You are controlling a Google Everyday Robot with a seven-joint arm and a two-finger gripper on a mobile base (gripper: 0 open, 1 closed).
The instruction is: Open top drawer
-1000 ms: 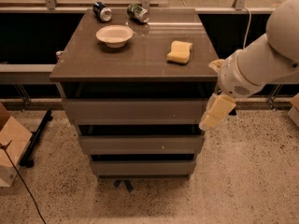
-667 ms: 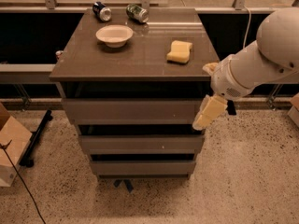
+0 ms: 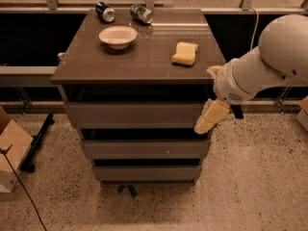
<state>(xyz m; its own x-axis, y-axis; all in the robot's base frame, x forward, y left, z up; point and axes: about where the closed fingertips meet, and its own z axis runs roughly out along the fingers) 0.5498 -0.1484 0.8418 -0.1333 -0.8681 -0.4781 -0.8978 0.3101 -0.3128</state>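
Note:
The top drawer [image 3: 134, 113] is the uppermost of three flat grey-brown fronts under the brown cabinet top [image 3: 144, 52]. It stands shut, with a dark gap above it. My gripper [image 3: 208, 118] hangs from the white arm at the drawer front's right end, its pale fingers pointing down-left over the front's right edge. I cannot see contact between the gripper and the drawer front.
On the cabinet top lie a white bowl [image 3: 118, 35], a yellow sponge [image 3: 186, 53] and two cans [image 3: 105, 11] [image 3: 141, 13]. Two lower drawer fronts [image 3: 144, 148] sit below. A cardboard box [image 3: 10, 150] and a black stand [image 3: 36, 141] are on the floor at left.
The gripper has moved left and slightly down, from beside the cabinet's right side onto the right end of the top drawer front. The drawer has not moved.

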